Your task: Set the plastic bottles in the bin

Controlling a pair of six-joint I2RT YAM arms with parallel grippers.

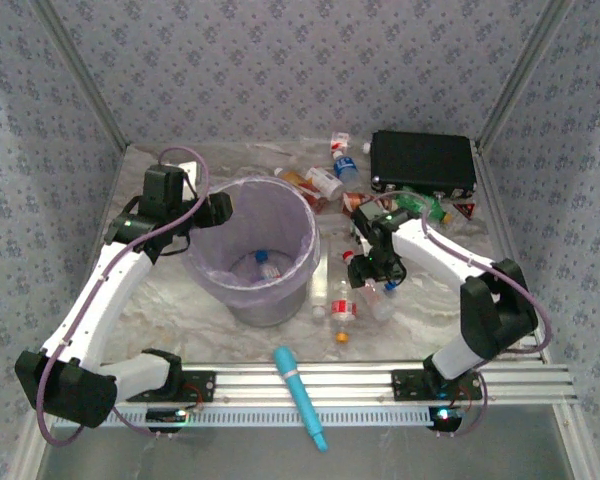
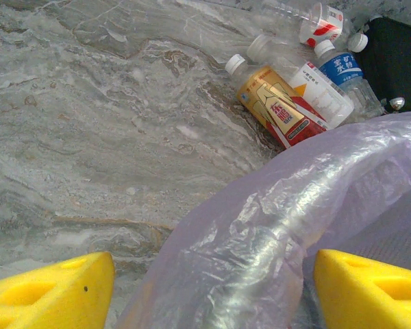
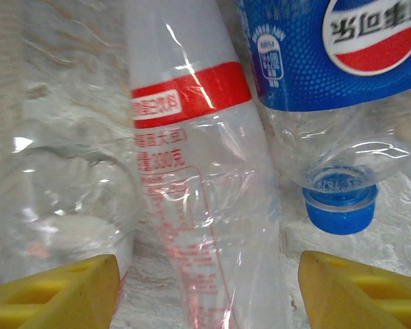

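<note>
Yellow pads [image 3: 55, 291] of the right gripper [image 3: 209, 295] sit closest to the lens, spread wide with a clear bottle [image 3: 192, 178] lying between them. It is crumpled and colourless, with a red band and red print. Whether either pad touches it I cannot tell. Just right of it lies a blue-wrapped bottle [image 3: 335, 82] with a blue cap, and on the left is another see-through bottle [image 3: 48, 205].

Seen from above, the bin [image 1: 280, 295] stands upright on the marble table [image 1: 160, 300], left of centre, lined with a thin lilac bag. On its floor lies a small bottle [image 1: 268, 268] with a blue cap. The left gripper [image 1: 218, 208] is at the bin's far-left rim, its fingers [image 2: 55, 291] spread apart on either side of the bagged edge.

More loose bottles lie right of the bin under the right arm. A heap [image 1: 320, 185] lies behind it, including an orange-labelled bottle [image 2: 277, 106], a white-labelled bottle [image 2: 322, 92] and a blue-labelled water bottle [image 2: 342, 68]. Beyond them sits a black case [image 1: 423, 162], and a teal tool [image 1: 300, 395] lies across the near rail.
</note>
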